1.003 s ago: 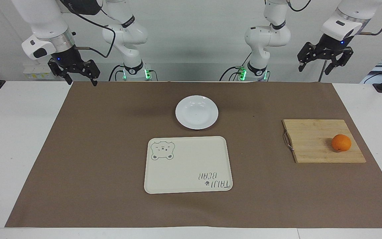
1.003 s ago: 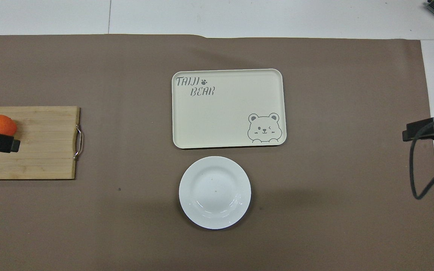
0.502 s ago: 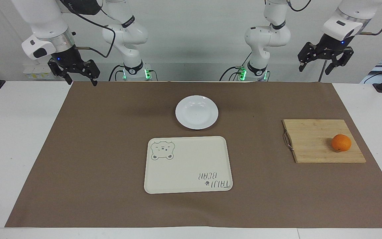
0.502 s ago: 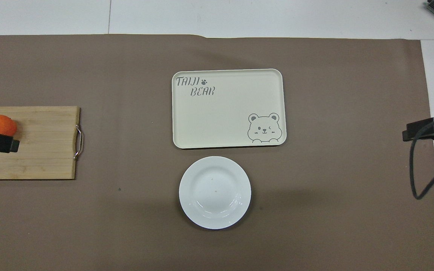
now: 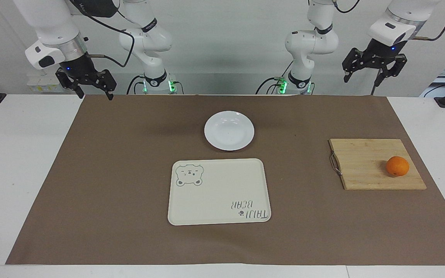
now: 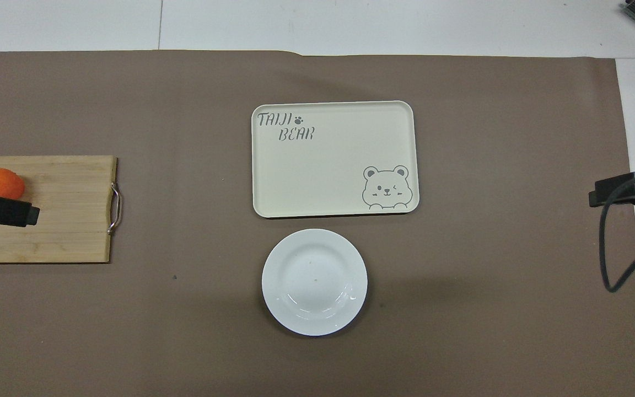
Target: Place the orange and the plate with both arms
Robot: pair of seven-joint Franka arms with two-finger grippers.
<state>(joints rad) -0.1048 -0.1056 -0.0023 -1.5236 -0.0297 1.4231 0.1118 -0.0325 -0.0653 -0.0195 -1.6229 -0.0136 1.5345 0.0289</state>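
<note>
— Where are your jaws, and what do they hold?

— Both pairs are spread wide and hold nothing. My right arm (image 5: pixel 52 34) waits in the air over the middle of the brown paper's edge at its own end of the counter (image 5: pixel 14 154). My left arm (image 5: pixel 396 27) hangs high at its end, touching nothing.

— And the task's things, near to far?

— First the plate (image 5: pixel 229 130), midway along the counter, flat on the paper, hollow side up; being round, it has no long axis. Farther out, toward my left arm's end, the orange (image 5: pixel 397 166) sits on a bamboo board (image 5: pixel 365 162), on its farther half and at the end away from the steel handle (image 5: pixel 335 164). It is round as well, so it points no way. The board's handle faces the middle of the counter.

— Farthest?

— The cream tray (image 5: pixel 218 185), just past the plate, long axis running along the counter. It reads "TAIJI BEAR" with a paw print, upright from my side, with a winking bear at its nearer corner.

— Any change from a second ago?

— My left jaws have drifted toward the middle. Nothing else has moved.
</note>
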